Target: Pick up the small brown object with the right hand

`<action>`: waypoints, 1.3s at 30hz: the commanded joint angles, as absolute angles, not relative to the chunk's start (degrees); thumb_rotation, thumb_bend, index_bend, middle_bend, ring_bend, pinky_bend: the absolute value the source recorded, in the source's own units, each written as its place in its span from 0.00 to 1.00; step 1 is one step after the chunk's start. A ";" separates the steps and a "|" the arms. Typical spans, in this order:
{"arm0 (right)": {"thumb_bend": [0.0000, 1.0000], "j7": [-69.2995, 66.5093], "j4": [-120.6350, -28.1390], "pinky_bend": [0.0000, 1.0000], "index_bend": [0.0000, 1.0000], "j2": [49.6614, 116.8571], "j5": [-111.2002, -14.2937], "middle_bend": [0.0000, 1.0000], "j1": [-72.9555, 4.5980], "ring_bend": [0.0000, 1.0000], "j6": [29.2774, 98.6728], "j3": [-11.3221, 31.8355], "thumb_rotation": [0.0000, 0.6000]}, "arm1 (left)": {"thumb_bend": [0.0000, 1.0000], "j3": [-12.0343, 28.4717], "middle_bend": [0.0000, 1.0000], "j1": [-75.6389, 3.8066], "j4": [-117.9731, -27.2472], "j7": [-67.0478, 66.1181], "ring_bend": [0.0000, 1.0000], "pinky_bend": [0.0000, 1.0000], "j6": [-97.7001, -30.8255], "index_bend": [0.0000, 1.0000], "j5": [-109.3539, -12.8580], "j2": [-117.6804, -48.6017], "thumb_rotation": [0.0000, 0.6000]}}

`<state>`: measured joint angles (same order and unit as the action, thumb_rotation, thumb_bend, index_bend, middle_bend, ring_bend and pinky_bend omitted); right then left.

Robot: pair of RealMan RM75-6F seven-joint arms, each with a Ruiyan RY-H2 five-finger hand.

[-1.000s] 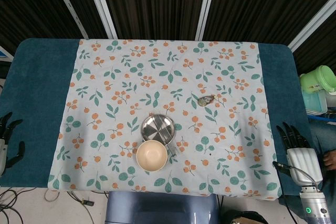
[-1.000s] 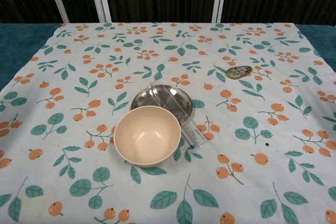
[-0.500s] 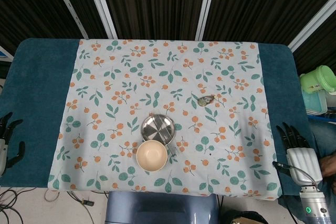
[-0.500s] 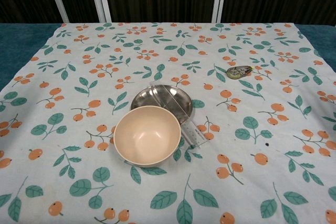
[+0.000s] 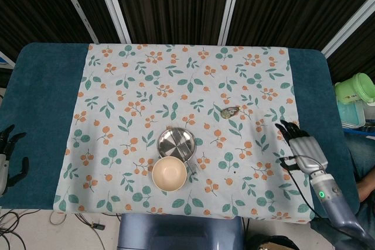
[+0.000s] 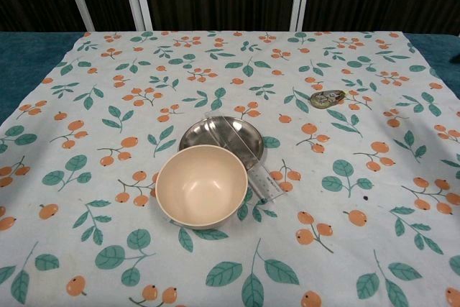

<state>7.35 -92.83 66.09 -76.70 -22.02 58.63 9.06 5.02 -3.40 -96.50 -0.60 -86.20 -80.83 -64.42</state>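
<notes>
The small brown object point(image 5: 230, 110) lies flat on the floral cloth, right of centre; the chest view shows the small brown object point(image 6: 328, 97) at upper right. My right hand point(image 5: 300, 148) hovers over the cloth's right part, fingers spread and holding nothing, below and right of the object and well apart from it. At the far left table edge sits my left hand point(image 5: 8, 153), fingers apart and empty. Only a fingertip of my right hand shows in the chest view.
A cream bowl point(image 5: 169, 173) sits beside a steel plate point(image 5: 176, 143) near the front centre, with a clear ruler point(image 6: 250, 163) across the plate. Green and blue containers point(image 5: 354, 98) stand off the table at right. The floral cloth point(image 5: 146, 74) covers the teal table point(image 5: 41, 92).
My right hand has moved up and left from the table's right front corner onto the cloth, closer to the brown object. The left hand and the objects have not moved.
</notes>
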 commanded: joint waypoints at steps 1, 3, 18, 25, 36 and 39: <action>0.19 9.35 -92.15 0.24 0.00 66.96 -71.99 0.03 -27.31 0.08 53.33 12.19 1.00 | 0.50 5.11 0.04 -3.49 -96.73 -0.72 0.04 0.00 -86.07 0.17 -80.67 -64.37 1.00; 0.19 10.76 -91.78 0.24 0.00 67.84 -70.31 0.03 -29.15 0.08 51.61 12.84 1.00 | 0.50 5.12 0.04 -3.55 -96.94 -0.88 0.04 0.00 -85.89 0.17 -80.52 -64.31 1.00; 0.19 26.06 -78.77 0.24 0.05 80.05 -48.01 0.14 -47.78 0.13 39.78 15.01 1.00 | 0.50 5.47 0.04 -3.88 -97.52 -1.21 0.04 0.00 -85.07 0.17 -79.31 -63.99 1.00; 0.19 27.57 -70.57 0.24 0.10 85.53 -42.00 0.18 -52.60 0.17 37.86 14.77 1.00 | 0.50 5.84 0.04 -4.09 -97.52 -0.89 0.04 0.00 -84.42 0.17 -78.19 -63.89 1.00; 0.25 25.43 -59.52 0.24 0.22 91.48 -42.54 0.28 -55.73 0.26 35.68 13.39 1.00 | 0.50 6.14 0.04 -4.42 -98.20 -0.61 0.04 0.00 -83.31 0.17 -76.86 -63.35 1.00; 0.25 24.38 -56.70 0.24 0.23 92.87 -42.82 0.28 -56.08 0.26 34.32 12.92 1.00 | 0.50 6.18 0.04 -4.42 -98.38 -0.66 0.04 0.00 -83.29 0.17 -76.66 -63.31 1.00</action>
